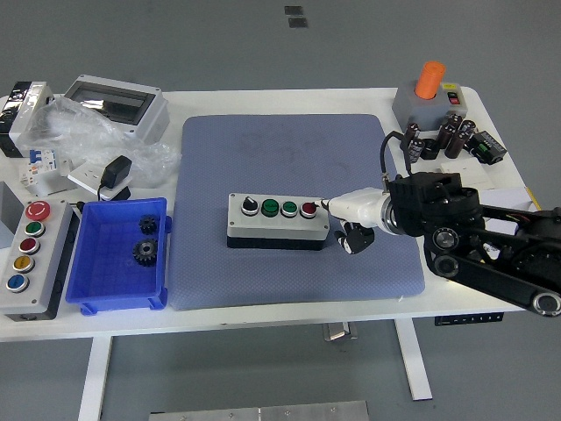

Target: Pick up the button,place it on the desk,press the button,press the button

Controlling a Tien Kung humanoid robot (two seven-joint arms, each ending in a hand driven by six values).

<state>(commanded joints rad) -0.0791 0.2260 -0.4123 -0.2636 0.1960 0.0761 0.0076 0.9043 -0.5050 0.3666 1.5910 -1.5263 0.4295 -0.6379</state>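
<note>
The right arm (491,250) runs off the right edge, so its upper part is cut off. At the left edge, a grey box (7,210) and dark parts (16,110) by the crumpled plastic wrap (83,132) are cropped. Print on the small components (456,139) at the far right is too small to read.

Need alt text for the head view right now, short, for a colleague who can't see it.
The right hand points a white finger at the red button on the right end of a grey button box, which sits on a blue-grey mat. A blue bin holding gears stands to the left.
</note>
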